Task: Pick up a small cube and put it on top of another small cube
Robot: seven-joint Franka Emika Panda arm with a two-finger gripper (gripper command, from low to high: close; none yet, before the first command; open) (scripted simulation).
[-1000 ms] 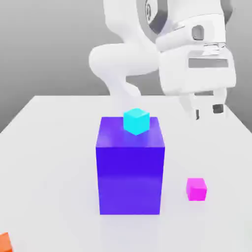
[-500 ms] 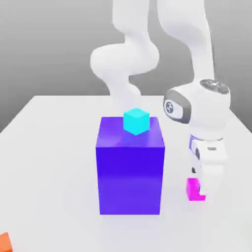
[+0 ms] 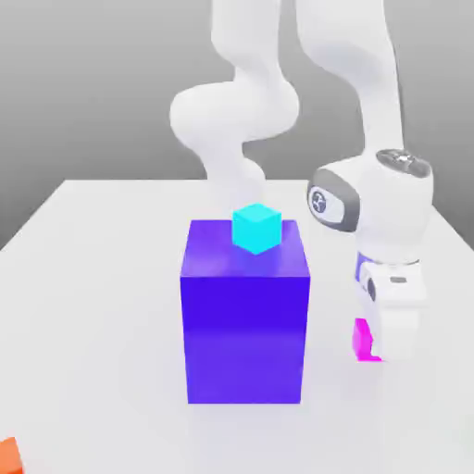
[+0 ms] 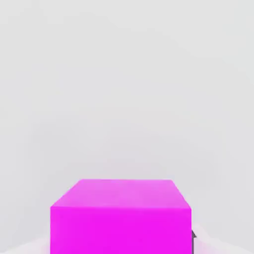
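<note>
At about four o'clock from the scene's middle in the exterior view, the small magenta cube [image 3: 362, 340] sits on the white table [image 3: 93, 278], partly hidden behind the gripper [image 3: 393, 350], which reaches down right over it. In the hand view the same cube [image 4: 120, 216] looms large and close, its top face and one side face plain to see, with a thin dark edge of a fingertip [image 4: 193, 238] just beside one lower corner. How far apart the fingers stand, and whether they press on the cube, cannot be told from either picture.

The white arm [image 3: 370, 111] comes down from twelve o'clock, its wrist bending above the cube. Near the cube, at its nine o'clock, stands the big purple-blue block [image 3: 245, 310]. A small cyan cube [image 3: 256, 228] rests on the block's top, toward the far edge. Well apart, at seven o'clock in the frame's corner, a small orange cube [image 3: 8, 455] lies on the table, cut off by the picture's edge.
</note>
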